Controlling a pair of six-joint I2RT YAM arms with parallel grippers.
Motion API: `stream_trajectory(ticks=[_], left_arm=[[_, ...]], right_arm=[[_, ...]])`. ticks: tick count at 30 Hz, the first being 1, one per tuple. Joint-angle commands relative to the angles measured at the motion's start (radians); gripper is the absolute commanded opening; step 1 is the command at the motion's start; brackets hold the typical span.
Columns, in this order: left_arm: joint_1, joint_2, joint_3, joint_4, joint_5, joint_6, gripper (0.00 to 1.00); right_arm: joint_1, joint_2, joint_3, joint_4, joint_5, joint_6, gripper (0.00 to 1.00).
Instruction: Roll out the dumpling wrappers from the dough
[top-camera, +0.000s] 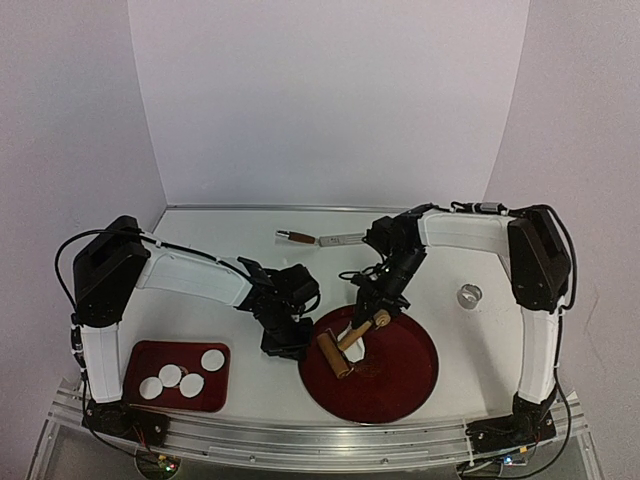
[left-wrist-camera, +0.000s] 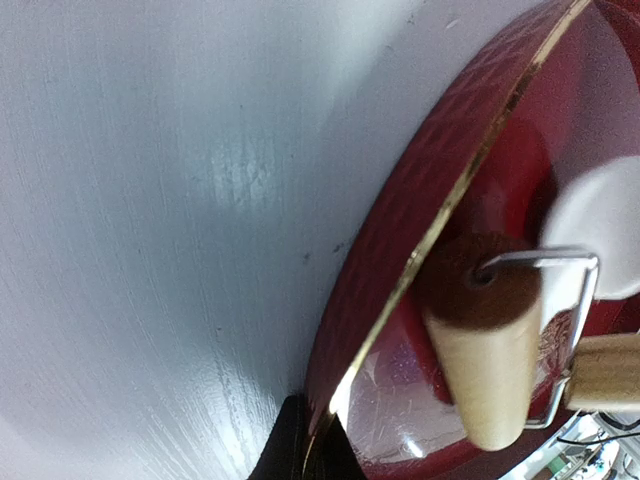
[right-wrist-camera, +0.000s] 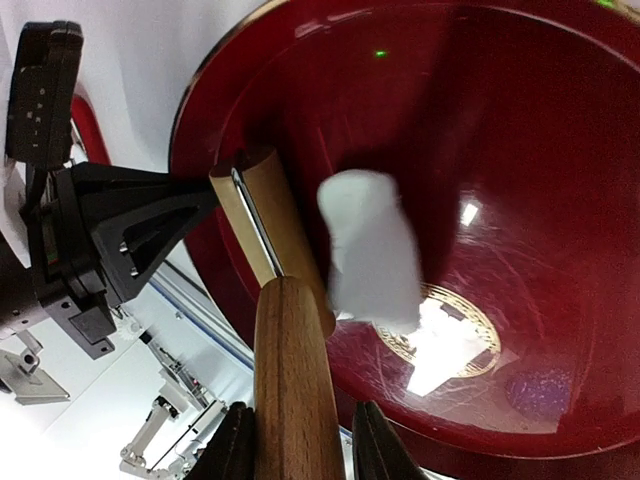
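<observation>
Several round white dumpling wrappers (top-camera: 191, 384) lie on a small red tray (top-camera: 140, 359) at the near left. A ragged white dough piece (top-camera: 358, 336) lies on the big round red plate (top-camera: 400, 380); it also shows in the right wrist view (right-wrist-camera: 370, 250) and the left wrist view (left-wrist-camera: 600, 225). My right gripper (top-camera: 378, 300) is shut on the wooden handle (right-wrist-camera: 295, 390) of a roller (top-camera: 335, 353), whose barrel rests on the plate beside the dough. My left gripper (top-camera: 285, 340) is shut on the plate's left rim (left-wrist-camera: 420, 250), with its dark fingertips (left-wrist-camera: 280, 450) at the gold edge.
A small metal ring (top-camera: 468, 294) sits on the table to the right of the plate. A brown-handled metal tool (top-camera: 300, 238) lies near the back wall. White walls close in the back and both sides. A metal rail runs along the near edge.
</observation>
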Motion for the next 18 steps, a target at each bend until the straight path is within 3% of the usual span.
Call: stream_trajectory(ticks=[1, 6, 9, 18], left_arm=[[0.003, -0.014, -0.030, -0.031, -0.046, -0.052, 0.00], [0.003, -0.026, -0.042, -0.041, -0.059, -0.058, 0.00], [0.004, -0.038, -0.053, -0.046, -0.065, -0.060, 0.00], [0.005, -0.033, -0.043, -0.065, -0.095, -0.015, 0.00]], right_arm=[[0.047, 0.195, -0.135, -0.027, 0.637, 0.023, 0.00], [0.047, 0.123, -0.125, -0.039, 0.654, 0.038, 0.00], [0.047, 0.027, -0.096, -0.048, 0.589, 0.020, 0.00], [0.065, -0.232, 0.016, -0.098, 0.037, -0.129, 0.00]])
